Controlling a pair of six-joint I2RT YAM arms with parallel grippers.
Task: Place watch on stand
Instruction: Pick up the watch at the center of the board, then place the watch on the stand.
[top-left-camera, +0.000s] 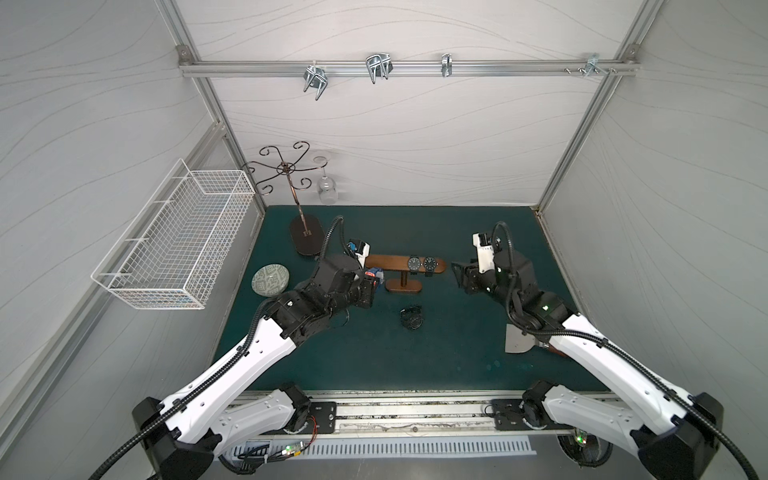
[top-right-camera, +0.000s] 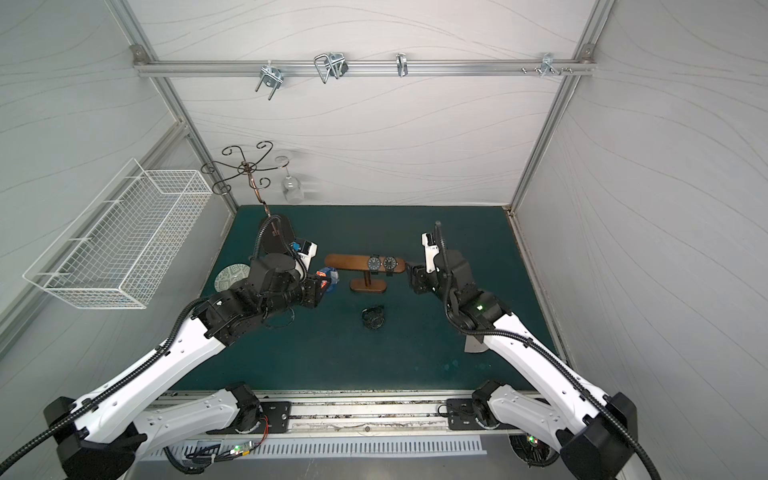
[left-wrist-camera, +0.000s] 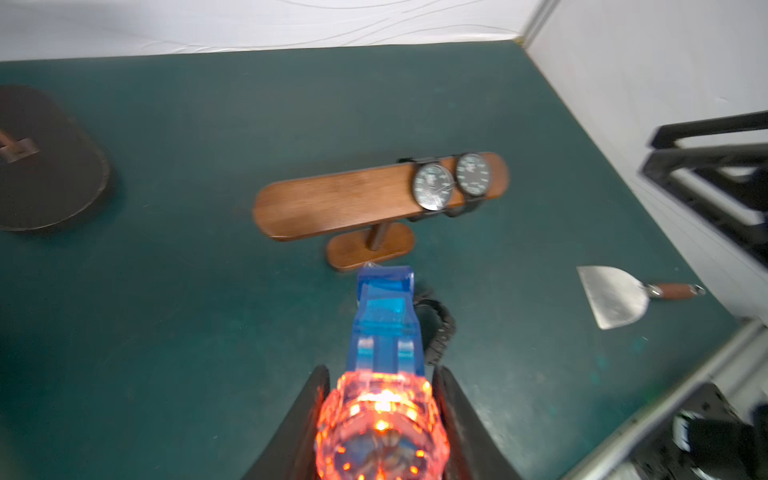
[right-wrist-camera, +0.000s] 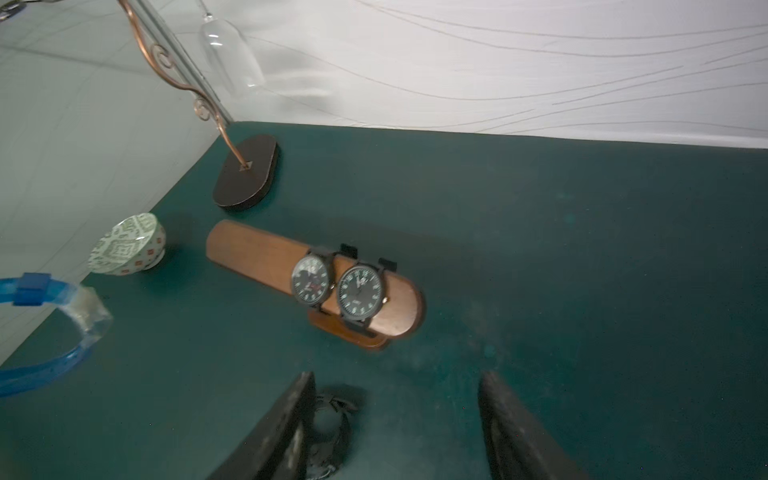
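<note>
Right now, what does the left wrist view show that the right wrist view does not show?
Only the left wrist view: the metal scraper lying on the mat, and the glowing case of the blue watch, clamped between the left fingers.
Only the right wrist view: the patterned bowl and the hanging glass.
Both: the wooden stand carrying two black-dial watches, the dark watch lying on the mat, the rack's oval base, and the blue strap.

Top views: high, front, looking down on whole table (top-left-camera: 457, 353). Wrist cams: low, close; both share stand (left-wrist-camera: 332, 203).
</note>
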